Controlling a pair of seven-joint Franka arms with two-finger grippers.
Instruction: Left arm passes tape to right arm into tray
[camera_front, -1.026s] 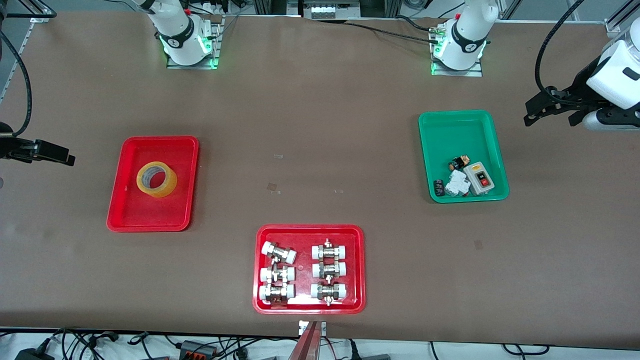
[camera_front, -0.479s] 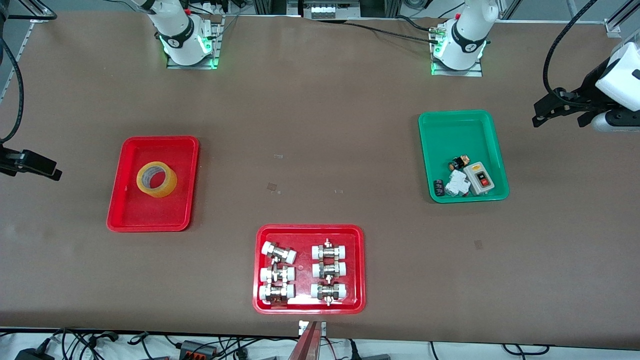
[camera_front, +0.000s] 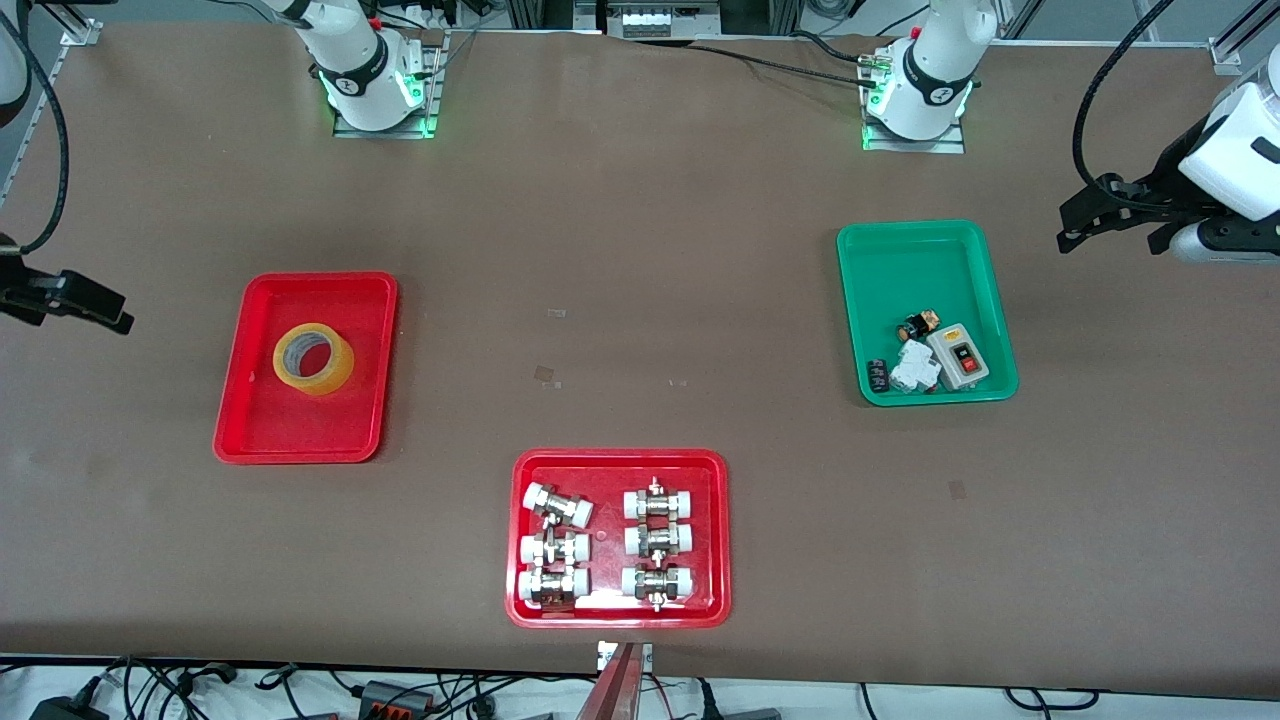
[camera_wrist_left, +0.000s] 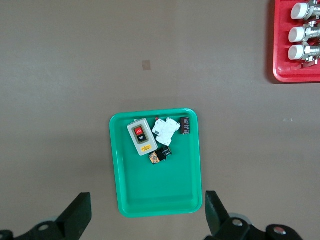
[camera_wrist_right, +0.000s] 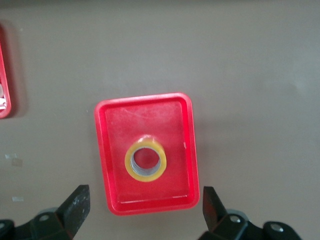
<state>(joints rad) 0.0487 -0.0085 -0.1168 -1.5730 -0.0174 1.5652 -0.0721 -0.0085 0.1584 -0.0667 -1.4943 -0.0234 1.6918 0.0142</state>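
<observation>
The tape (camera_front: 313, 358), a yellowish roll with a white core, lies flat in the plain red tray (camera_front: 300, 440) toward the right arm's end of the table. In the right wrist view the tape (camera_wrist_right: 145, 164) sits in the middle of the tray (camera_wrist_right: 145, 98). My right gripper (camera_front: 118, 315) is open and empty, up in the air over the table's end past the tray, apart from it; it also shows in the right wrist view (camera_wrist_right: 144, 197). My left gripper (camera_front: 1072, 228) is open and empty over the table's end by the green tray; it also shows in the left wrist view (camera_wrist_left: 147, 200).
A green tray (camera_front: 925, 255) with a switch box (camera_front: 958, 356) and small parts stands toward the left arm's end. A red tray of pipe fittings (camera_front: 620, 612) stands near the front edge, in the middle.
Both grippers shifted a little outward and back again, staying near the table's two ends. The tape and the trays have not moved.
</observation>
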